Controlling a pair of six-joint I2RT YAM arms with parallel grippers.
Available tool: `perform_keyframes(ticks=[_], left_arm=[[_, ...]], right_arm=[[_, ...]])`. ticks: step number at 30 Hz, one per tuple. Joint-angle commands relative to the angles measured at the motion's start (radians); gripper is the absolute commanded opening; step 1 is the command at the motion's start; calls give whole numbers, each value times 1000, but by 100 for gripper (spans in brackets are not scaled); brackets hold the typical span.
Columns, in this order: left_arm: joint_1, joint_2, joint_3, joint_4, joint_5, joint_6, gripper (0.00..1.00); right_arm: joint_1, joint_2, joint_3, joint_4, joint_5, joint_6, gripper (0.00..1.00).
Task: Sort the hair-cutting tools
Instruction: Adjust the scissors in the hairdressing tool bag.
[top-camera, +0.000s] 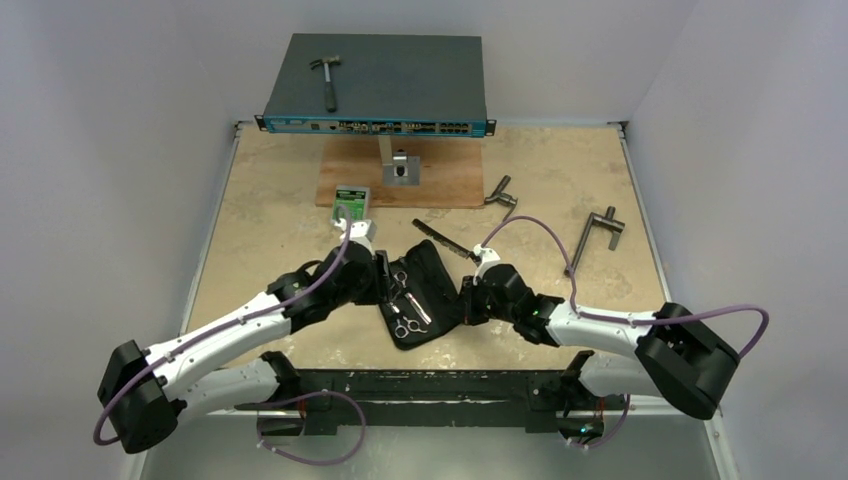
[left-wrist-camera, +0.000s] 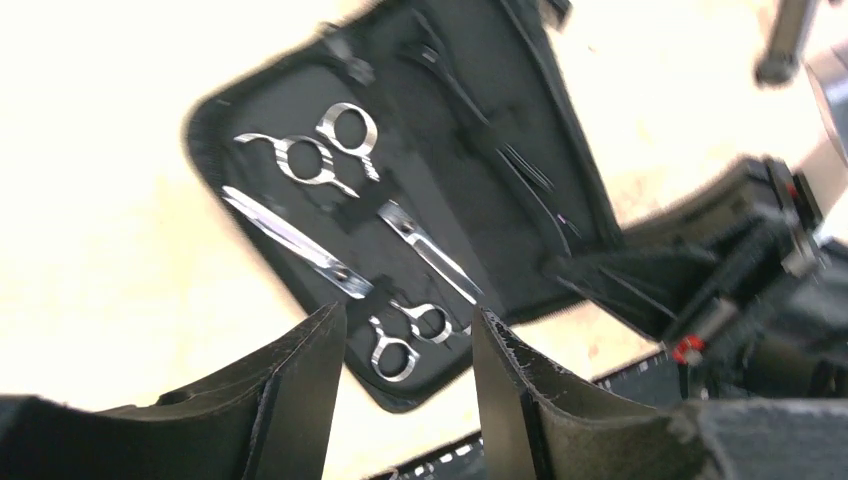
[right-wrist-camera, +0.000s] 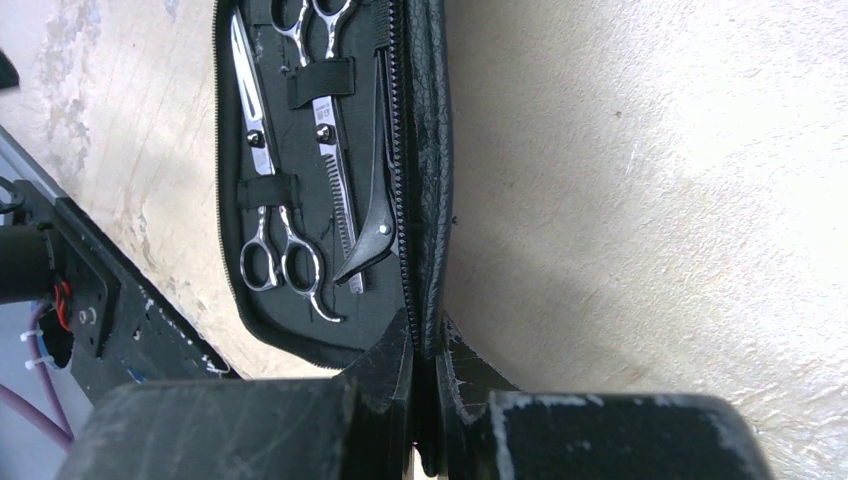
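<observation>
2 silver scissors (right-wrist-camera: 262, 190) are lying strapped in the open black zip case (right-wrist-camera: 428, 130), long axes parallel, handles pointing opposite ways. The right gripper (right-wrist-camera: 425, 345) is pinching the case's flap; the left gripper (left-wrist-camera: 408, 330) is hovering above, fingers spread.

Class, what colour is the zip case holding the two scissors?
Black. The case shows best in the right wrist view.
</observation>
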Motion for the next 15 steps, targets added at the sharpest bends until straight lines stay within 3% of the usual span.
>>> perform_keyframes(ticks=[1, 4, 9, 15], left_arm=[[108, -33, -58, -12, -68, -38, 49], [189, -2, -104, 62, -16, -48, 49], [194, 104, -91, 151, 91, -33, 47], [193, 135, -86, 203, 118, -38, 46]], right_arm=[[7, -28, 20, -72, 43, -40, 0], [6, -30, 23, -92, 56, -48, 0], [6, -31, 23, -100, 61, -59, 0], [6, -24, 20, -91, 57, -61, 0]])
